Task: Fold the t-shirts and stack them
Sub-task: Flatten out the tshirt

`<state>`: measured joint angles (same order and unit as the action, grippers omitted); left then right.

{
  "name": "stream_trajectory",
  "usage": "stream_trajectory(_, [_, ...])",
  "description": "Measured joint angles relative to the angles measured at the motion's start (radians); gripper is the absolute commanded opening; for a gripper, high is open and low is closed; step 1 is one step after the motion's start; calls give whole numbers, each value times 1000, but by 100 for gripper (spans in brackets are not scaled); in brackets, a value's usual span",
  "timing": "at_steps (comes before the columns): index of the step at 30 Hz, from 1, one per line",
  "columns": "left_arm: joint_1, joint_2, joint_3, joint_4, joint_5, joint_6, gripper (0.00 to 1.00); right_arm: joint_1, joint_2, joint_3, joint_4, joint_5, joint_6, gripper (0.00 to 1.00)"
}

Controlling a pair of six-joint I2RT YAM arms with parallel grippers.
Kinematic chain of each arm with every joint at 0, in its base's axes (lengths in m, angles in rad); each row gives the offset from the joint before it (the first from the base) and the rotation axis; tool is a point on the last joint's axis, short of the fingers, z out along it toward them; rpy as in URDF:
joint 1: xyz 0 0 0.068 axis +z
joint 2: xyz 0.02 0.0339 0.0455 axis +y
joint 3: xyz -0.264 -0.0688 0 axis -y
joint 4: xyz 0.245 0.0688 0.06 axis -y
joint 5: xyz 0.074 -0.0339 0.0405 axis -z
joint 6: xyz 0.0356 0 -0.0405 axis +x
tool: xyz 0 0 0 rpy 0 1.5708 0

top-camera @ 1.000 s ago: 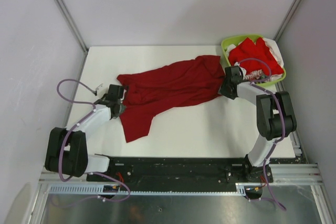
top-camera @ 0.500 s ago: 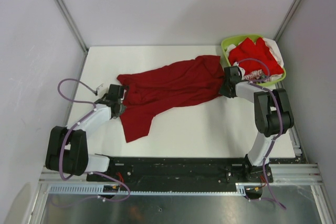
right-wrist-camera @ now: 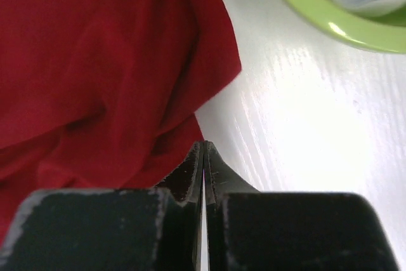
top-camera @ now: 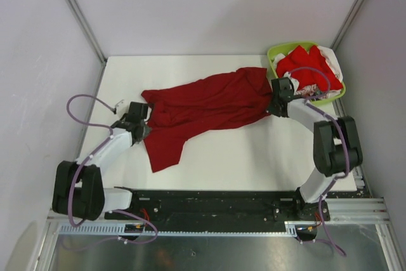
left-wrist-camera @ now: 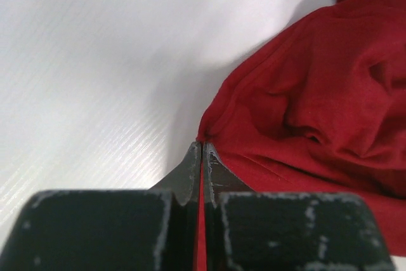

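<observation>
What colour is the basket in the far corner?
The basket is lime green, best seen in the top external view.

This looks like a robot lab or test room, not a home. A white table (top-camera: 254, 150) sits inside a plain box of pale walls (top-camera: 209, 4), with thin metal bars (top-camera: 76, 14) going up in the upper left and upper right corners. Along the bottom of the top view, a black plate (top-camera: 216, 200) and a silver rail (top-camera: 209, 228) hold the left arm (top-camera: 108, 147) and the right arm (top-camera: 323, 138), both bolted down. Purple cables (top-camera: 77, 107) loop off them. The homey things are a dark red shirt (top-camera: 209, 103) on the table and a lime-green basket (top-camera: 275, 52) of clothes at the upper right.
</observation>
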<state>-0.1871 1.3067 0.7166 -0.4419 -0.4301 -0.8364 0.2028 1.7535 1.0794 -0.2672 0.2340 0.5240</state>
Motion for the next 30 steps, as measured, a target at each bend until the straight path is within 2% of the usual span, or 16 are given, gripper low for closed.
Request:
stream_trajectory(10, [0,-257,62,-82,12,129,0,-1,-421,21,-178,47,8,0])
stream_trajectory(18, [1,-493,175,-229,26,226,0,-2,-717,137,-344,66,23,0])
stream_trajectory(25, [1,-595,347,-307,48,243,0,-1,-838,204,-381,65,24,0])
stream_trajectory(30, [1,-502,470,-306,49,239,0,-1,-774,212,-312,63,21,0])
